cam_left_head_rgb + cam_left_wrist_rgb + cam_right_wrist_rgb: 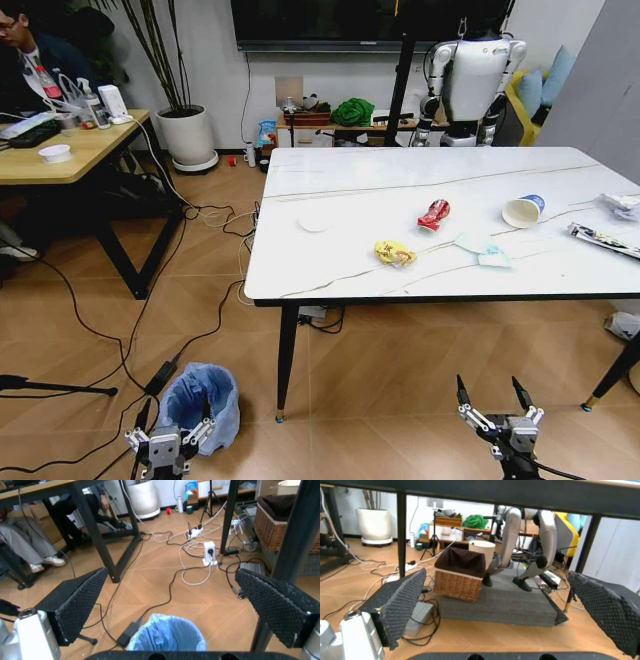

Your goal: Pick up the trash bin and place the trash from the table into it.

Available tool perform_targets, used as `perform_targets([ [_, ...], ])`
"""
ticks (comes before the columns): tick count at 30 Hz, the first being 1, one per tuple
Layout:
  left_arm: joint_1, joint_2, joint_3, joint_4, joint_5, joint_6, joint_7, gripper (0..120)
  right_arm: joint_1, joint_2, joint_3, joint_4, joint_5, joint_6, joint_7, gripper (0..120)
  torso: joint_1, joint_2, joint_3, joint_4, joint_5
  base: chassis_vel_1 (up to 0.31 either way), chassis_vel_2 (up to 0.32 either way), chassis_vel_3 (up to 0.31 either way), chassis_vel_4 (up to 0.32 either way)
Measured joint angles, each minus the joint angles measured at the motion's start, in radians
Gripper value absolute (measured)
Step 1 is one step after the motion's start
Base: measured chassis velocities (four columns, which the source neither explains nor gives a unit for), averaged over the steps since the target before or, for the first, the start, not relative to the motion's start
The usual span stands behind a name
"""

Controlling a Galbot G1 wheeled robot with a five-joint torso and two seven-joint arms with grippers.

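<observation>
Blue-bagged trash bin near open left hand; table edge near.

wooden desk; potted plant; wicker basket

My table has a glossy marble-look top; on it lie a crushed metal can and paper cup. Below, the bin has a crinkled plastic liner.

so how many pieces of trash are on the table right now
7, none hidden that I can tell: white disc far left, wrapper, can, mask mid-table, cup, crumpled paper and dark wrapper at right.
</observation>
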Motion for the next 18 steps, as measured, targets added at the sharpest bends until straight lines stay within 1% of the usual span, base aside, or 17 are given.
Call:
perform_targets([
  [1,0.000,0.000,0.000,0.000,0.000,0.000,0.000,100,0.000,0.000,0.000,0.000,0.000,0.000,0.000,100,0.000,0.000,0.000,0.0000,0.0000,0.000,0.000,0.000,0.000],
  [5,0.004,-0.001,-0.001,0.000,0.003,-0.001,0.001,100,0.002,-0.006,-0.011,-0.012,-0.005,0.007,-0.002,100,-0.009,-0.023,-0.014,0.0000,0.0000,0.000,0.000,0.000,0.000],
  [9,0.005,-0.001,-0.002,0.000,0.004,-0.001,0.001,100,0.002,-0.007,-0.013,-0.013,-0.006,0.007,-0.002,100,-0.011,-0.026,-0.015,0.0000,0.0001,0.000,0.000,0.000,0.000],
  [10,0.006,0.000,-0.006,0.000,0.006,-0.001,0.001,100,0.005,-0.011,-0.017,-0.014,-0.006,0.007,-0.002,100,-0.017,-0.041,-0.023,0.0000,0.0000,0.000,0.000,0.000,0.000],
  [12,0.006,0.000,-0.007,0.000,0.007,-0.001,0.001,100,0.010,-0.014,-0.018,-0.014,-0.006,0.003,-0.002,100,-0.024,-0.056,-0.032,0.0000,0.0000,0.000,0.000,0.000,0.000],
  [13,0.006,0.000,-0.007,0.000,0.007,-0.001,0.001,100,0.010,-0.014,-0.018,-0.014,-0.006,0.003,-0.002,100,-0.024,-0.056,-0.032,0.0000,0.0000,0.000,0.000,0.000,0.000],
  [16,0.006,-0.001,-0.007,0.001,0.011,-0.001,0.002,100,0.014,-0.017,-0.018,-0.013,-0.006,0.000,-0.002,100,-0.033,-0.076,-0.043,0.0000,0.0000,0.000,0.000,0.000,0.000],
  [18,0.007,-0.001,-0.007,0.000,0.012,-0.001,0.002,100,0.014,-0.017,-0.018,-0.013,-0.005,0.000,-0.002,100,-0.035,-0.082,-0.047,0.0000,0.0000,0.000,0.000,0.000,0.000],
])
